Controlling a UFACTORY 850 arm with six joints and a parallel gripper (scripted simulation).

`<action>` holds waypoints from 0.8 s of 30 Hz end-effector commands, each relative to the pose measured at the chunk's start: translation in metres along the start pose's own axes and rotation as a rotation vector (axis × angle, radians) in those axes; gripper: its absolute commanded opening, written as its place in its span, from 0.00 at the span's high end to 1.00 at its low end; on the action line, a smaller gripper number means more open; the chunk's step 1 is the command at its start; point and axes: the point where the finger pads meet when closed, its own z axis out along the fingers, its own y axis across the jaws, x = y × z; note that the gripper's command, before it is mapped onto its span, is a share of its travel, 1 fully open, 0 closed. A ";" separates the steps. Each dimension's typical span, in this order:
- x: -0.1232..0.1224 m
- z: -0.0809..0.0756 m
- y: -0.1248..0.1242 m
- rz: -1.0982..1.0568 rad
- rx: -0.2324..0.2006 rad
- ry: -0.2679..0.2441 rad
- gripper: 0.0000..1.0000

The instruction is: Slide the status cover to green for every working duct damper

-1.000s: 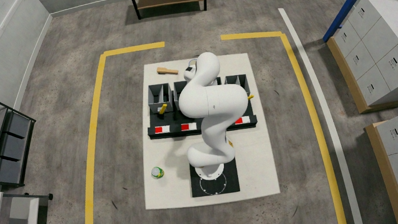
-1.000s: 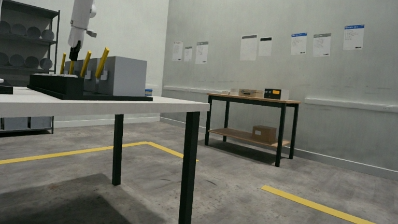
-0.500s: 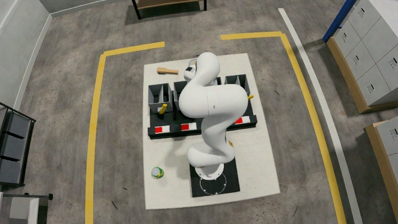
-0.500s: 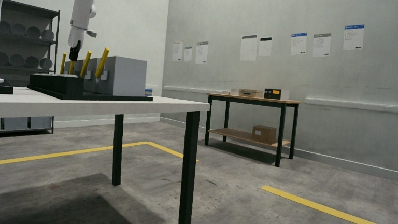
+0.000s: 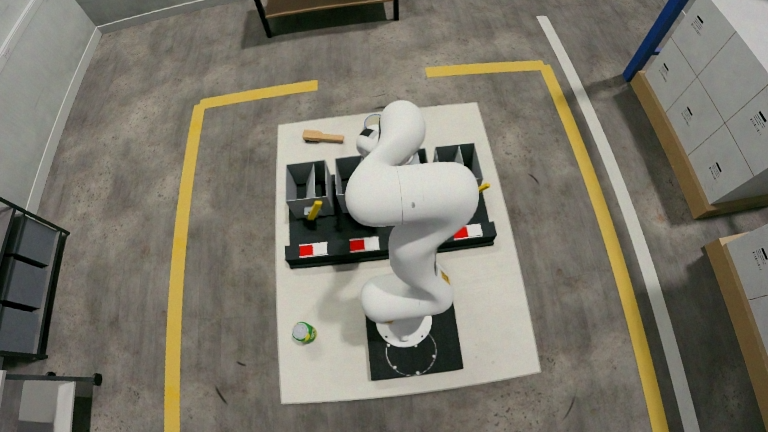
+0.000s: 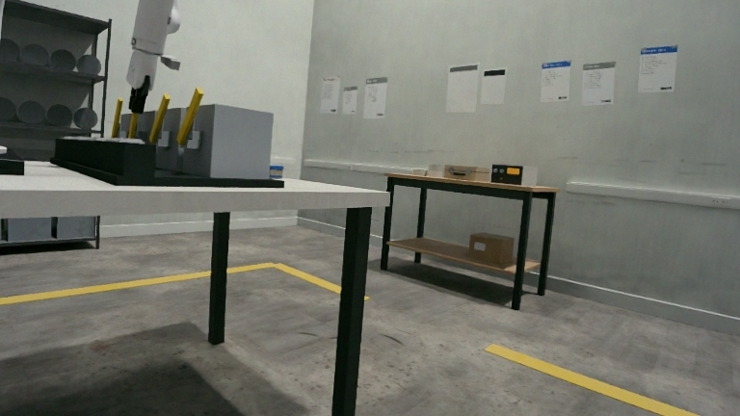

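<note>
Four grey duct dampers stand in a row on a black base [image 5: 390, 229] on the white table. The left damper [image 5: 308, 186] and the right damper [image 5: 458, 158] show from above; my arm [image 5: 410, 195] covers the two middle ones. Three status sliders show red and white: the left slider [image 5: 313, 249], the second slider [image 5: 364, 244] and the right slider [image 5: 467, 231]; the third is hidden under the arm. In the side view my gripper [image 6: 137, 106] points down and is shut on the top of a yellow lever [image 6: 132, 125], third from the near end. The other levers [image 6: 190, 109] lean free.
A wooden block [image 5: 322, 136] and a small round container [image 5: 372, 120] lie behind the dampers. A green and white can [image 5: 304, 332] lies near the front left of the table. My arm's base [image 5: 404, 342] stands at the table front. A workbench [image 6: 469, 177] stands by the wall.
</note>
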 end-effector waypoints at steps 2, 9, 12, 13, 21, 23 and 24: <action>0.001 0.000 0.002 -0.001 0.017 0.002 0.81; 0.001 0.000 0.005 -0.001 0.050 0.002 0.81; 0.001 0.000 0.007 -0.001 0.069 0.002 0.81; 0.001 0.000 0.007 -0.001 0.069 0.002 0.81; 0.001 0.000 0.012 -0.001 0.121 0.002 0.81; 0.001 0.001 0.014 -0.001 0.138 0.002 0.81; 0.001 0.001 0.015 -0.001 0.147 0.002 0.81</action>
